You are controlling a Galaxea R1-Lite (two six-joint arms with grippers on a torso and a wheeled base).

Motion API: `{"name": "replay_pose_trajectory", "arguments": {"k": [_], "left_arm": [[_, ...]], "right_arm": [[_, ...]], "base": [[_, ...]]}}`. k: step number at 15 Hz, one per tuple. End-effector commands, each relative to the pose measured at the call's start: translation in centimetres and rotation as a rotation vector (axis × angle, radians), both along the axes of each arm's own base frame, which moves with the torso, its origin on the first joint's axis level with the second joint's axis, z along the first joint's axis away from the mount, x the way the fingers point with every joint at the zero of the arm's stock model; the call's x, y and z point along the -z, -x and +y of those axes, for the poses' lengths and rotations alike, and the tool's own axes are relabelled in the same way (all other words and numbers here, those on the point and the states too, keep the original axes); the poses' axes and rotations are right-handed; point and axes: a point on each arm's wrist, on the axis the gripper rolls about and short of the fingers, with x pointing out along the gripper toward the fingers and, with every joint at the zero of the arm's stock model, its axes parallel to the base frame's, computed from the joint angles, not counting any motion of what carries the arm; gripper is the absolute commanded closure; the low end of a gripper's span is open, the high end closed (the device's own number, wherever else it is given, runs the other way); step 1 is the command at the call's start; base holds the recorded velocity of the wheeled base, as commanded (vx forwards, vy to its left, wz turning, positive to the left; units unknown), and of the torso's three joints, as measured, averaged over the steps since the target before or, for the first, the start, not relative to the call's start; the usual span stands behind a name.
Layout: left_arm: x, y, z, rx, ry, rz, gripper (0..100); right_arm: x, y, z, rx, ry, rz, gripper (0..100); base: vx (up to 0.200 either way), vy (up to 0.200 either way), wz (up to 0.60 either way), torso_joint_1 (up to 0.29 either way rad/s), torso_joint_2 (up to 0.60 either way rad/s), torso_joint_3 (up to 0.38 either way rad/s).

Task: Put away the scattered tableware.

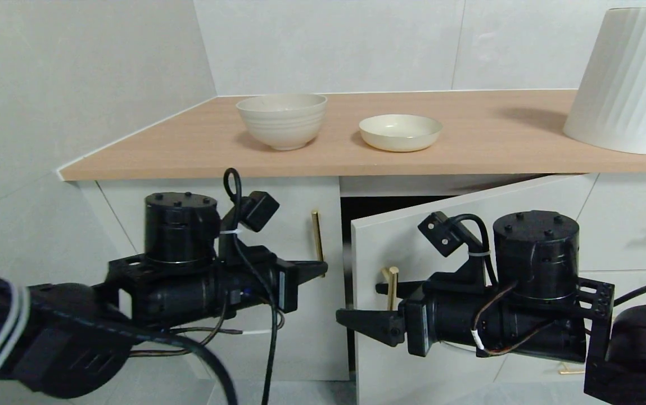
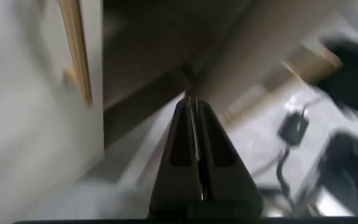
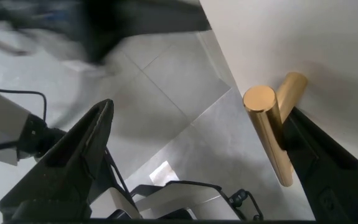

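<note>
Desk (image 1: 486, 154) count: deep bowl (image 1: 282, 119) ×1; shallow bowl (image 1: 400, 131) ×1; bowls total 2. White ribbed cylinder (image 1: 629, 79) ×1. Cabinet front below: brass handles (image 1: 316, 236) ×4.

Kitchen: wood countertop (image 1: 486, 152), cabinet door (image 1: 294, 197), bowl (image 1: 282, 120), dish (image 1: 400, 132), tiled wall (image 1: 328, 45).

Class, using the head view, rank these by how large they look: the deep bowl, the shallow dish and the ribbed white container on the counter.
1. ribbed white container, clearly largest, though partly cut off at the picture's edge
2. deep bowl
3. shallow dish, nearly as wide as the bowl but much flatter
</note>
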Motion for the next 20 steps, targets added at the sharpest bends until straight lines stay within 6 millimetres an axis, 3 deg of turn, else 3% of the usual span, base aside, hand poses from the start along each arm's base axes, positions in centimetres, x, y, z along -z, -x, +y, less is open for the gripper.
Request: {"name": "replay_pose_trajectory", "arguments": {"k": [1, 10, 16, 20], "left_arm": [[3.9, -3.9, -2.2, -0.014, 0.0, 0.05, 100], [3.0, -3.3, -4.9, 0.06, 0.028, 0.006, 100], [2.3, -2.4, -6.1, 0.08, 0.094, 0.008, 100], [2.4, -2.0, -6.4, 0.094, 0.093, 0.009, 100]], "right_arm": [[0.2, 0.0, 0.0, 0.002, 0.009, 0.009, 0], [0.3, 0.5, 0.0, -0.006, 0.012, 0.01, 0], [-0.6, -0.6, -2.0, 0.066, -0.004, -0.015, 0], [0.0, -2.2, -4.2, 0.157, 0.015, -0.001, 0]], "base": [[0.0, 0.0, 0.0, 0.0, 0.0, 0.0], [0.0, 0.0, 0.0, 0.0, 0.0, 0.0], [0.0, 0.0, 0.0, 0.0, 0.0, 0.0], [0.0, 0.0, 0.0, 0.0, 0.0, 0.0]]}}
